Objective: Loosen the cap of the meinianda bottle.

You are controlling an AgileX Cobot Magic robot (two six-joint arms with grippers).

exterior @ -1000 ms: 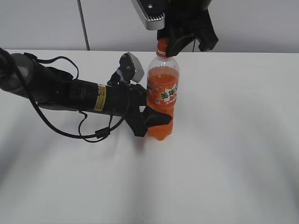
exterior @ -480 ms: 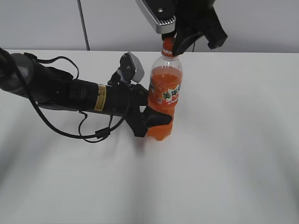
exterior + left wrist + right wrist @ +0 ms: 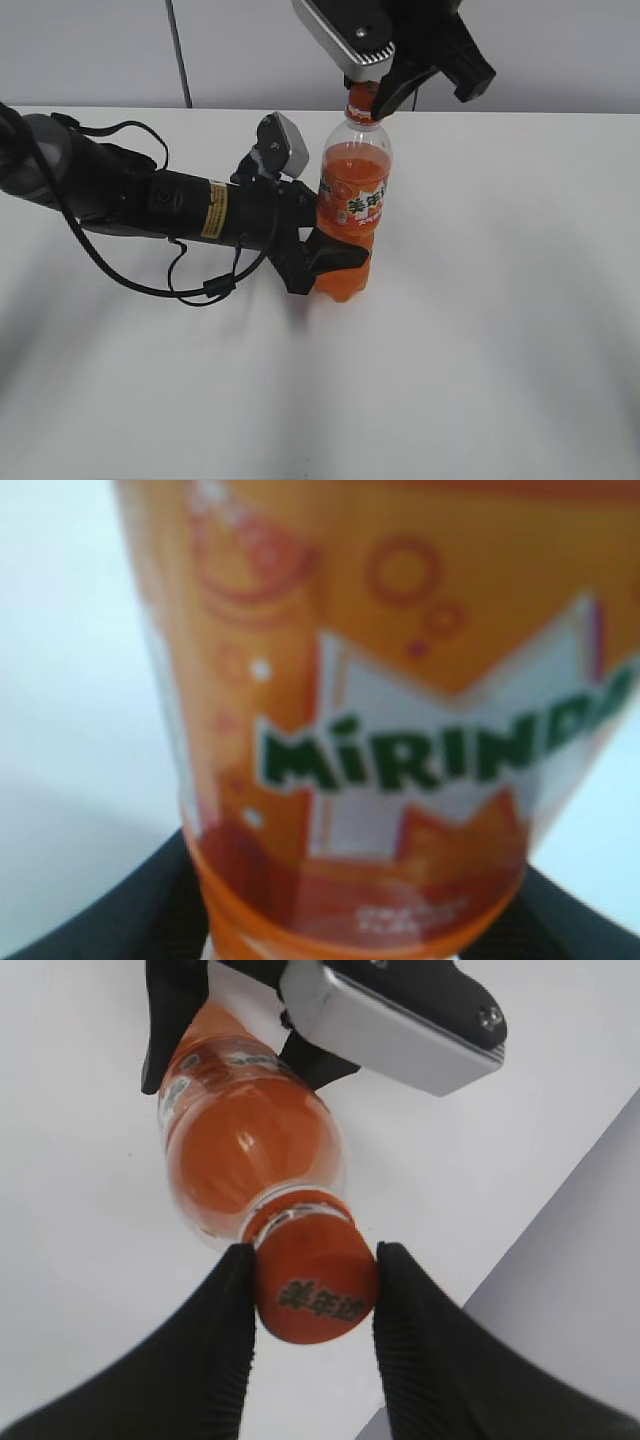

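The meinianda bottle (image 3: 352, 200) stands on the white table (image 3: 500, 320), full of orange drink, leaning slightly right. My left gripper (image 3: 335, 262) is shut on its ribbed lower body; in the left wrist view the label (image 3: 400, 680) fills the frame between the black fingers (image 3: 365, 925). My right gripper (image 3: 372, 100) comes down from above and is shut on the orange cap (image 3: 360, 100). In the right wrist view both black fingers (image 3: 312, 1295) touch the sides of the cap (image 3: 315, 1290), whose printed top faces the camera, with the bottle (image 3: 245, 1150) below it.
The left arm (image 3: 130, 200) lies low across the table's left half with loose black cables (image 3: 190, 285). Its silver wrist camera (image 3: 285, 145) sits just left of the bottle's shoulder. A grey wall (image 3: 560, 50) runs behind the table's far edge.
My right gripper has shifted right and turned on the cap. The bottle's top has moved right with it, so the bottle leans a little more. The left arm has stayed still.
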